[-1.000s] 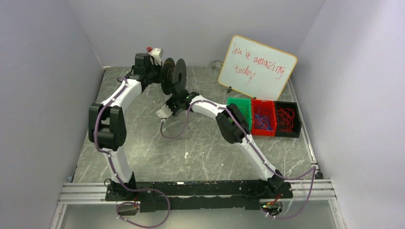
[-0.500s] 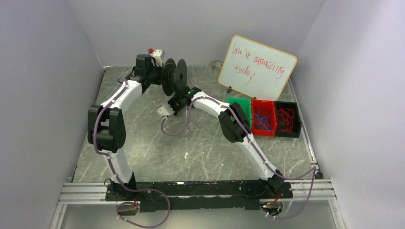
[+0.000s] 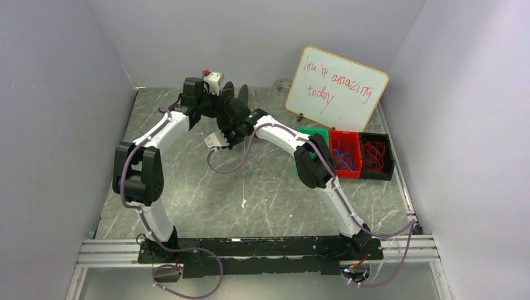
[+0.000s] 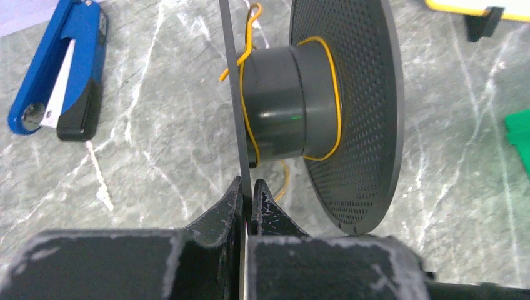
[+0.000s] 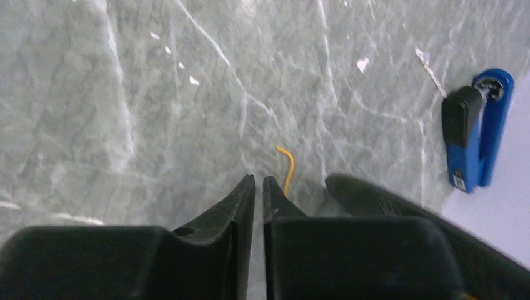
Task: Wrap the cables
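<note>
A black spool [image 4: 284,106] with two wide perforated flanges is held above the table at the back middle [image 3: 236,97]. The yellowish cable [image 4: 335,81] runs in loose turns round its hub, with a loose end sticking up by the thin flange. My left gripper [image 4: 248,187] is shut on the edge of that thin flange [image 3: 220,100]. My right gripper [image 5: 259,181] is shut with nothing seen between its fingers, low over the table just under the spool [image 3: 231,119]. A short yellow cable end [image 5: 287,165] shows right beside its right fingertip.
A blue and black hand tool [image 4: 59,75] lies on the table left of the spool; it also shows in the right wrist view [image 5: 475,128]. A whiteboard [image 3: 337,87] leans at the back right. Green [image 3: 315,139], red [image 3: 345,153] and black [image 3: 375,156] bins stand in front of it.
The left arm has carried the spool to the right and turned it more edge-on. The right gripper has risen a little.
</note>
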You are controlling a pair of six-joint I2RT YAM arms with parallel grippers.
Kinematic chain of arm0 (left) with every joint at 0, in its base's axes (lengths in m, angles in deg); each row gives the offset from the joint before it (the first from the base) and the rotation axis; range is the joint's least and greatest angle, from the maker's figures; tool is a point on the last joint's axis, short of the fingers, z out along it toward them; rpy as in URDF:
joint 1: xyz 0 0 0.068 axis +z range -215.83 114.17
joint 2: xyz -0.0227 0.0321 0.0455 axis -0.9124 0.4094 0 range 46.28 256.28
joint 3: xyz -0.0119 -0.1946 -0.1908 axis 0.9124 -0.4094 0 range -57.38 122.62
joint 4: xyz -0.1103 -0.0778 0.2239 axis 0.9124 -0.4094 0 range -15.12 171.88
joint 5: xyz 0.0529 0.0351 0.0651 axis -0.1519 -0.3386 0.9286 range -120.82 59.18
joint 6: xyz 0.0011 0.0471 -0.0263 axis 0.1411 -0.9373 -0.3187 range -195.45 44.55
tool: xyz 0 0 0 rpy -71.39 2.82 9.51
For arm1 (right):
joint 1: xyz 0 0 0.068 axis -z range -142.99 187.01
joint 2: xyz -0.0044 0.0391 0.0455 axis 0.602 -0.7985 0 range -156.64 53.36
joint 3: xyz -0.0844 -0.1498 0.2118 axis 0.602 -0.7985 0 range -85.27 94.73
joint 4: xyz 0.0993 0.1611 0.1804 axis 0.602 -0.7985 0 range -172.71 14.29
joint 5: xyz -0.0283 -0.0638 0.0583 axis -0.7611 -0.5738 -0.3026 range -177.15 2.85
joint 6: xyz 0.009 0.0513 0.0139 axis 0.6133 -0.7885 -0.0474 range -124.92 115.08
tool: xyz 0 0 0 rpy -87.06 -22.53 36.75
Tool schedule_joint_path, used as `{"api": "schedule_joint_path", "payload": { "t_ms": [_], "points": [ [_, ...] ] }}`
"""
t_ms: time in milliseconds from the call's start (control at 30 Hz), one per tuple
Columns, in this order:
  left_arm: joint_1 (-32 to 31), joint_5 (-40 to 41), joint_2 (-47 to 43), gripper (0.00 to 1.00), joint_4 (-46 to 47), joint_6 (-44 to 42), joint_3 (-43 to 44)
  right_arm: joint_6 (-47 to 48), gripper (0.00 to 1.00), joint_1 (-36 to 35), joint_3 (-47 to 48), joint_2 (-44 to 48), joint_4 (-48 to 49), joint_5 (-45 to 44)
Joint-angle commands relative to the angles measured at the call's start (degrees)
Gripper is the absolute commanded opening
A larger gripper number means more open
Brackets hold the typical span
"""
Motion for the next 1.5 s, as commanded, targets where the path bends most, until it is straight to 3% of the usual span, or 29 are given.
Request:
{"api": "schedule_joint_path", "payload": {
  "t_ms": [0, 300, 600, 733, 1000, 1233, 1467],
  "points": [
    [0.7, 0.6, -4.6, 0.03, -4.0, -5.1, -5.0, 3.5, 0.2, 3.2, -2.0, 6.8, 5.3, -14.6],
    [0.9, 0.4, -3.2, 0.02, -5.8, -1.4, -0.4, 3.5, 0.3, 2.4, -4.7, 8.2, 7.3, -17.7],
    [0.9, -4.1, -7.8, 0.02, -9.1, -1.6, 4.8, -8.5, 0.31, 5.1, -3.4, 13.4, -2.0, -8.5],
    [0.9, -5.4, -10.2, 0.03, -10.1, -0.5, 5.7, -10.8, 0.32, 8.0, -8.5, 19.3, -5.2, -2.5],
    [0.9, -7.1, -13.0, 0.02, -10.5, 5.7, 7.5, -2.9, 0.39, 8.2, -23.8, 32.0, -10.2, -2.0],
    [0.8, -11.6, -14.5, 0.03, -13.6, 7.1, 13.8, 4.1, 0.42, 4.3, -34.7, 39.5, -5.3, -13.4],
    [0.8, -16.4, -14.3, 0.03, -18.4, 8.9, 19.1, 13.3, 0.47, -1.2, -44.0, 43.7, 5.6, -29.8]
  ]
}}
